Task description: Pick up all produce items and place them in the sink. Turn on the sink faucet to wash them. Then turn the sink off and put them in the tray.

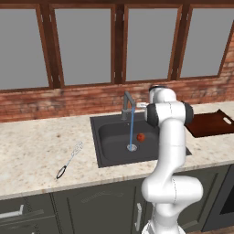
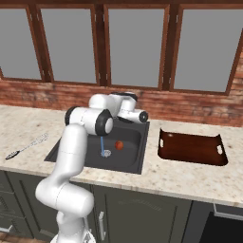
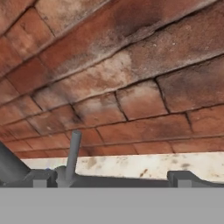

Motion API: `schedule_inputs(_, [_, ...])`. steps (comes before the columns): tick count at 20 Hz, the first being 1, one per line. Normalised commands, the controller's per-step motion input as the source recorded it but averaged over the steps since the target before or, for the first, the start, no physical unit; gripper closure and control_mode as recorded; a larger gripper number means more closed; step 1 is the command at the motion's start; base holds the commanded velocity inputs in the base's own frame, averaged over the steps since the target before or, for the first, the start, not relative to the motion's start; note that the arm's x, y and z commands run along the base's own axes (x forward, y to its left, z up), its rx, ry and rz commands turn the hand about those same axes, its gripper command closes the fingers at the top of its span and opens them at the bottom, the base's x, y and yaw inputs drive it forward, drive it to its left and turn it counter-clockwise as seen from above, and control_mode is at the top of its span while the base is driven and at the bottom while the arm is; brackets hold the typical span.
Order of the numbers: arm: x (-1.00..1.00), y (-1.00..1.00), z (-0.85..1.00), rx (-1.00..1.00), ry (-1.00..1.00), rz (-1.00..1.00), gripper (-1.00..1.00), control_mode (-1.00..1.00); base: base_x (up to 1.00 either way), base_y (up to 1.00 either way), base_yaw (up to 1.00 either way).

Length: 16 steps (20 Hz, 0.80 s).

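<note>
Starting with the left base view, we see a speckled beige stone worktop (image 1: 36, 141) running below a red brick wall (image 1: 68, 103) and a row of wood-framed windows (image 1: 82, 45). Set into the worktop is the matte black sink (image 1: 107, 144). The dark grey faucet (image 1: 127, 103) stands at the sink's back rim, and a thin blue stream of water (image 1: 132, 130) falls from its spout to the round drain (image 1: 131, 147). The red-orange produce item (image 1: 140, 136) lies on the basin floor, just beside the drain on its right. A wire whisk (image 1: 69, 160) with a black handle lies on the worktop to the left of the sink, well apart from it. The reddish-brown tray (image 1: 215, 125) rests on the worktop to the right, partly hidden by the white arm (image 1: 171, 151). Dark cabinet fronts run below the worktop.

Moving to the right base view, we see the same produce item (image 2: 119, 144) inside the sink (image 2: 135, 156), near the drain (image 2: 106, 153). The tray (image 2: 192, 148) sits to the right of the sink, apart from it, with a cut-out handle at each end. The arm's hand reaches over the rear of the basin.

Turning to the hand view, we see the claw (image 3: 111, 179) with its fingertips (image 3: 41, 178) set wide apart and nothing between them. Beyond them lie a strip of worktop and the brick wall, with a grey rod (image 3: 73, 153) rising close to the left fingertip.
</note>
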Motion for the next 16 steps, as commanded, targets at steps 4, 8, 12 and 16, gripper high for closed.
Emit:
schedule_inputs(4, [0.36,0.0,0.0,0.0,0.0,0.0,-1.0,-1.0,0.0,0.0,0.0])
schedule_inputs(8, [0.39,0.0,-0.02,0.0,0.0,0.0,-1.0,-1.0,0.0,0.0,0.0])
schedule_inputs(12, [0.27,0.0,-0.08,0.0,0.01,0.0,-1.0,-1.0,0.0,0.0,0.0])
schedule_inputs(16, [0.07,0.11,-0.11,0.0,0.01,0.0,-1.0,-1.0,0.0,0.0,0.0])
